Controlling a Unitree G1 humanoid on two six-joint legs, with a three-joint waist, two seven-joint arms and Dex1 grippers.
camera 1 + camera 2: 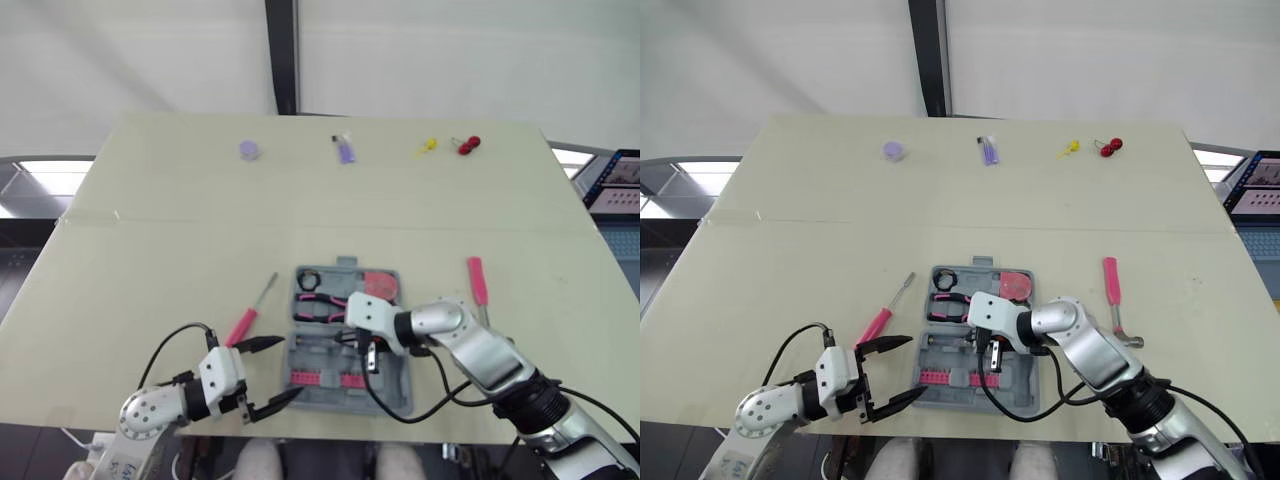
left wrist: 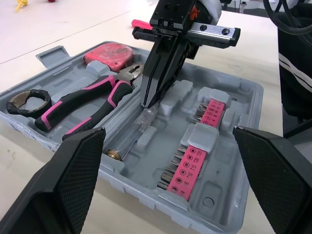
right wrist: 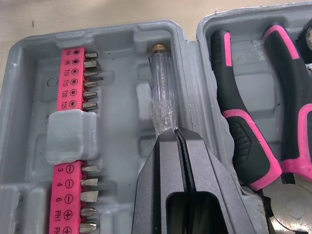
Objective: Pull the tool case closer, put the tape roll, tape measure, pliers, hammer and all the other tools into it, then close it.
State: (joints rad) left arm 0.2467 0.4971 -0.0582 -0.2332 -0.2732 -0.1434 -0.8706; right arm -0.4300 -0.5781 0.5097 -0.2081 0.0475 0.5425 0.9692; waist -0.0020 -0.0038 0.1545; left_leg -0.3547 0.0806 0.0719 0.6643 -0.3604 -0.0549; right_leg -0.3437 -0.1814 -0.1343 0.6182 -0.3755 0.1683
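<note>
So that the clear screwdriver [image 3: 161,83] is pushed snug into the tool case [image 3: 29,44], the right gripper [image 3: 174,130] jaws are shut — the left gripper [image 1: 290,367] jaws are open.

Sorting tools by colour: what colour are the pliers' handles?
Pink and black pliers; best in left wrist view.

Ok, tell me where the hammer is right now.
In the head views, the hammer lies flat on the table on the robot's right, outside the open tool case, beside its right edge.
</note>
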